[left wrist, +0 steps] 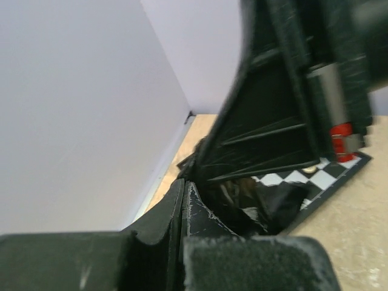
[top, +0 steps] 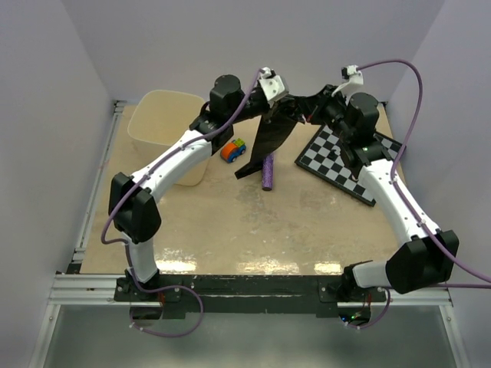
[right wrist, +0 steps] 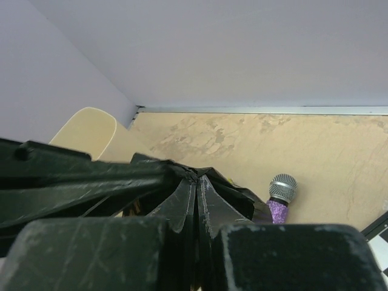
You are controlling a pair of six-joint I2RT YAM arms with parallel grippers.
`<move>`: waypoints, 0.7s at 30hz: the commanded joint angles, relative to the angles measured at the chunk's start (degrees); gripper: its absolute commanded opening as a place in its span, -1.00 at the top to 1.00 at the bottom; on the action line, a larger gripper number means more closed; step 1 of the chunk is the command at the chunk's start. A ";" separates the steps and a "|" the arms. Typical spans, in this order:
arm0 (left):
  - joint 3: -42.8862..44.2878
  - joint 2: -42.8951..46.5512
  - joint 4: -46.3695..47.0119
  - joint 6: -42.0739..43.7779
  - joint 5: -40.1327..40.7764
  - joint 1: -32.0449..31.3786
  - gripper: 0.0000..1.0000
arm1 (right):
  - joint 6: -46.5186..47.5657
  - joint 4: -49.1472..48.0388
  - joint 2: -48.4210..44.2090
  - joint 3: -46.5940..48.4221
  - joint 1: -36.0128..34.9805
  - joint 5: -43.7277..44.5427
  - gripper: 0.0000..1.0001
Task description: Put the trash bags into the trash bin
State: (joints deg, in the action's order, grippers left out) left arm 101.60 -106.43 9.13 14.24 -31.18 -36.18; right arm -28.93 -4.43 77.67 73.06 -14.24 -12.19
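Holding the trash bag [top: 270,134] between them, the left hand [top: 282,98] and right hand [top: 313,103] meet above the far middle of the surface [top: 230,222]. Each is clenched on the bag's gathered top edge; both wrist views show the fingers pressed together on dark film. The bag hangs as a long dark sheet. Its long axis is near upright, slanting down and leftward, and its lower tip seems to touch the surface just beside a purple microphone [top: 268,172]. A toy car [top: 232,150] lies between bag and trash bin [top: 153,153]. The bin stands to the left of the hands, on the left arm's side, mouth upward and without any bag inside. The coming move probably calls for the left hand to let go and grip again, while the right keeps hold.
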 commanded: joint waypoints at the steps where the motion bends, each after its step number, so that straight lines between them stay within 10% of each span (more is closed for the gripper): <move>1: 4.21 -2.81 -0.33 5.96 6.92 -0.11 1.00 | -0.78 -2.96 0.03 3.06 -0.09 -2.05 1.00; 13: -17.57 7.37 19.07 16.16 2.09 -1.08 1.00 | -2.54 -3.48 1.26 4.29 0.09 -1.44 1.00; 21: -17.14 7.64 23.12 16.00 4.54 -1.52 1.00 | -2.54 -3.92 1.52 3.58 0.09 -1.79 1.00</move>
State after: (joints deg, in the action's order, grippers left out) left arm 82.87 -101.84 24.10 29.65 -27.40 -37.65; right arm -31.07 -5.28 79.50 75.11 -14.22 -13.19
